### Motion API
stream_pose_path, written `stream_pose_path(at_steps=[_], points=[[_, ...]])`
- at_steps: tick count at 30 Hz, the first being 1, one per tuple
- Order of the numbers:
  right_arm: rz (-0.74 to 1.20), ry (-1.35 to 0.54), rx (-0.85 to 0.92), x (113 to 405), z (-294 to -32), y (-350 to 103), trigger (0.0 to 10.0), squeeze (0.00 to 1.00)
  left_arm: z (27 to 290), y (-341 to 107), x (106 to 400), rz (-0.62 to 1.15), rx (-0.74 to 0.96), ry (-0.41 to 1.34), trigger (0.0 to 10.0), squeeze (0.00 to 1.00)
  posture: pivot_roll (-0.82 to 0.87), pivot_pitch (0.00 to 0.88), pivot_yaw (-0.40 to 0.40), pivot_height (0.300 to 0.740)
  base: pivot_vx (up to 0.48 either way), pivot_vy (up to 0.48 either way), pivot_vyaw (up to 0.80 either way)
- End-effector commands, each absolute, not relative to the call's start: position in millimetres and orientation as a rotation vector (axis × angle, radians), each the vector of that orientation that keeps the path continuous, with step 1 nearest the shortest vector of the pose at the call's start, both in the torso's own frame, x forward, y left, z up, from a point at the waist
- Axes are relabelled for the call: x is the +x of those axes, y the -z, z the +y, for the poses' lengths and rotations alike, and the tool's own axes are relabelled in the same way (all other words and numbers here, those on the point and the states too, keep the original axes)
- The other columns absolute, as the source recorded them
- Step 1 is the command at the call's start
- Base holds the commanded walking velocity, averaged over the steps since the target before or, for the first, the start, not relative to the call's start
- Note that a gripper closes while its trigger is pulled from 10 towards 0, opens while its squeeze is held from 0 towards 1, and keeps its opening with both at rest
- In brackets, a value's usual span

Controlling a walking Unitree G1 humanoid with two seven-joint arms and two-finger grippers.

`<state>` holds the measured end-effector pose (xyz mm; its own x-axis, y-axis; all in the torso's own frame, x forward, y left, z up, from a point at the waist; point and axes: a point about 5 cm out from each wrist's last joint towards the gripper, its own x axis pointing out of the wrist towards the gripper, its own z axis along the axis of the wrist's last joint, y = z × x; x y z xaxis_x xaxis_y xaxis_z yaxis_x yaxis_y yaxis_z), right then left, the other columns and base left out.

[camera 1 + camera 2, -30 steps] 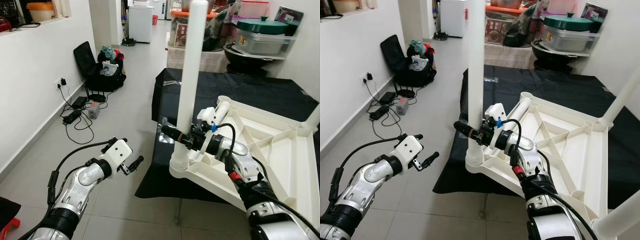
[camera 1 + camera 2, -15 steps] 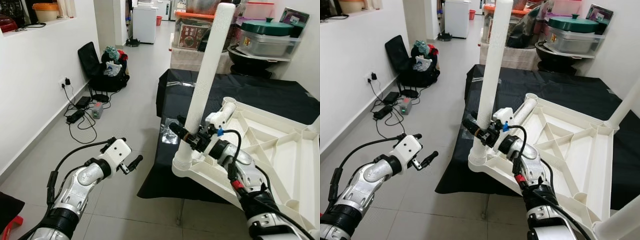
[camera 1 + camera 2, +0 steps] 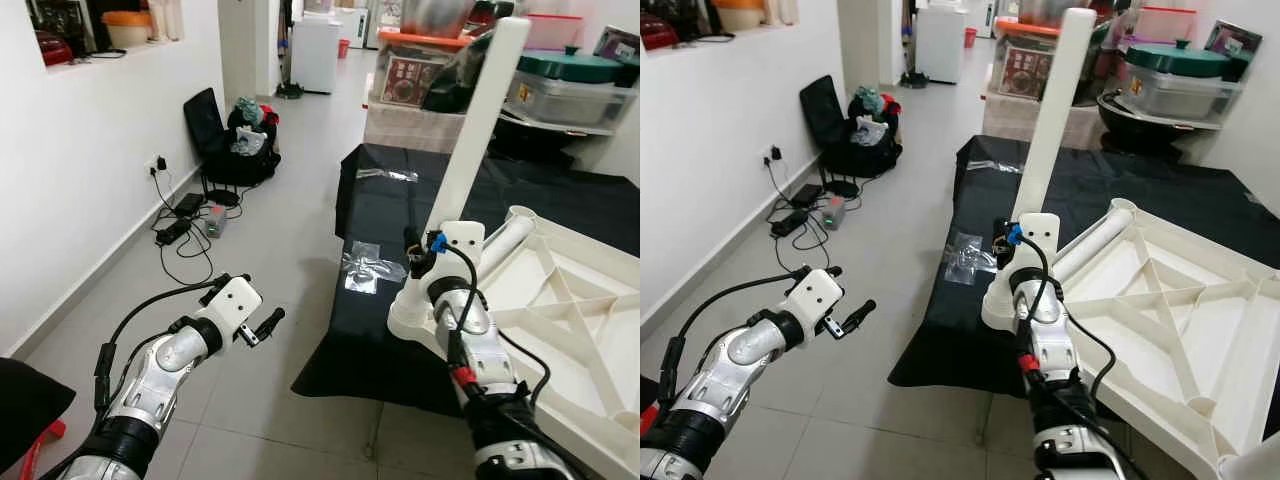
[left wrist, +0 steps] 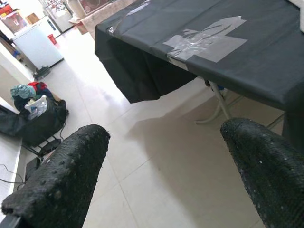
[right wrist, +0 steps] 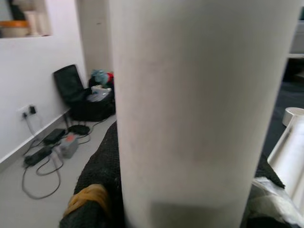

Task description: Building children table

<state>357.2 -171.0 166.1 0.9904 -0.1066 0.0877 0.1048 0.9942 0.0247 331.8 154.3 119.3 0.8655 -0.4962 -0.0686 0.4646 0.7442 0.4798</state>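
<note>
An upturned white plastic table top (image 3: 565, 325) lies on a black-clothed table (image 3: 385, 215). A long white table leg (image 3: 478, 130) stands in its near corner socket (image 3: 412, 318), leaning to the right. My right gripper (image 3: 1012, 245) is shut on that leg just above the socket. In the right wrist view the leg (image 5: 190, 109) sits close between the black fingers (image 5: 95, 190). A second white leg (image 3: 1095, 240) lies on the table top. My left gripper (image 3: 257, 300) hangs open over the floor, left of the table, with nothing between its fingers (image 4: 57, 175).
A black bag (image 3: 235, 150) with clothes leans on the left wall, with cables and a power strip (image 3: 185, 225) on the floor beside it. Storage boxes and pots (image 3: 560, 85) stand behind the table. Strips of clear tape are stuck on the cloth. Open tiled floor (image 3: 280, 250) lies to the left.
The white leg has gone from upright to leaning right, with my right gripper still on it near the socket. The head view has shifted. My left arm has stayed put.
</note>
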Motion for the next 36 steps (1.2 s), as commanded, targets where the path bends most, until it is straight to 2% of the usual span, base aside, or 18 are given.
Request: stream_pose_path(at_steps=[1, 10, 11, 12, 13, 16, 17, 20, 21, 23, 24, 25, 28, 36], points=[[0.099, 0.258, 0.012, 345, -195, -124, 0.0, 0.00, 154, -115, 331, -0.051, 0.508, 0.525, 10.0, 0.00, 0.09, 0.000, -0.088, 0.740, 0.000, 0.000, 0.00], [0.035, 0.421, -0.028, 339, -198, -130, 0.0, 0.00, 156, -116, 332, -0.056, 0.509, 0.509, 10.0, 0.00, 0.09, 0.000, -0.093, 0.740, 0.000, 0.000, 0.00], [0.016, 0.420, -0.035, 339, -199, -133, 5.1, 0.00, 156, -116, 332, -0.056, 0.509, 0.507, 10.0, 0.00, 0.09, 0.000, -0.091, 0.740, 0.000, 0.000, 0.00], [0.005, 0.416, -0.040, 338, -199, -134, 5.1, 0.00, 156, -116, 332, -0.056, 0.508, 0.507, 10.0, 0.00, 0.09, 0.000, -0.091, 0.740, 0.000, 0.000, 0.00], [0.001, 0.416, -0.035, 338, -198, -135, 10.0, 0.00, 156, -115, 332, -0.056, 0.508, 0.507, 10.0, 0.00, 0.09, 0.000, -0.089, 0.740, 0.000, 0.000, 0.00], [-0.019, 0.408, -0.014, 337, -198, -139, 10.0, 0.00, 155, -115, 333, -0.055, 0.508, 0.508, 10.0, 0.00, 0.09, 0.000, -0.088, 0.740, 0.000, 0.000, 0.00], [-0.031, 0.404, -0.009, 337, -199, -141, 10.0, 0.11, 156, -115, 333, -0.055, 0.509, 0.508, 10.0, 0.00, 0.09, 0.000, -0.087, 0.740, 0.000, 0.000, 0.00], [-0.041, 0.404, -0.007, 337, -199, -144, 10.0, 0.11, 156, -115, 333, -0.055, 0.511, 0.508, 10.0, 0.00, 0.09, 0.000, -0.087, 0.740, 0.000, 0.000, 0.00], [-0.057, 0.412, -0.014, 337, -201, -148, 10.0, 1.00, 156, -115, 333, -0.055, 0.512, 0.508, 10.0, 0.00, 0.09, 0.000, -0.084, 0.740, 0.000, 0.000, 0.00], [-0.079, 0.426, -0.032, 337, -203, -155, 10.0, 0.97, 157, -115, 334, -0.055, 0.514, 0.508, 10.0, 0.00, 0.09, 0.000, -0.082, 0.740, 0.000, 0.000, 0.00], [-0.096, 0.423, -0.048, 337, -203, -159, 10.0, 0.45, 157, -116, 334, -0.055, 0.515, 0.508, 10.0, 0.00, 0.09, 0.000, -0.082, 0.740, 0.000, 0.000, 0.00], [-0.126, 0.412, -0.063, 337, -204, -165, 10.0, 0.00, 157, -116, 334, -0.055, 0.517, 0.508, 10.0, 0.00, 0.09, 0.000, -0.082, 0.740, 0.000, 0.000, 0.00], [-0.151, 0.401, -0.077, 337, -204, -170, 10.0, 0.00, 158, -116, 334, -0.055, 0.518, 0.508, 10.0, 0.00, 0.09, 0.000, -0.082, 0.740, 0.000, 0.000, 0.00], [-0.231, 0.203, -0.049, 345, -209, -196, 10.0, 0.00, 159, -118, 335, -0.060, 0.530, 0.513, 10.0, 0.00, 0.09, 0.000, -0.080, 0.740, 0.000, 0.000, 0.00]])
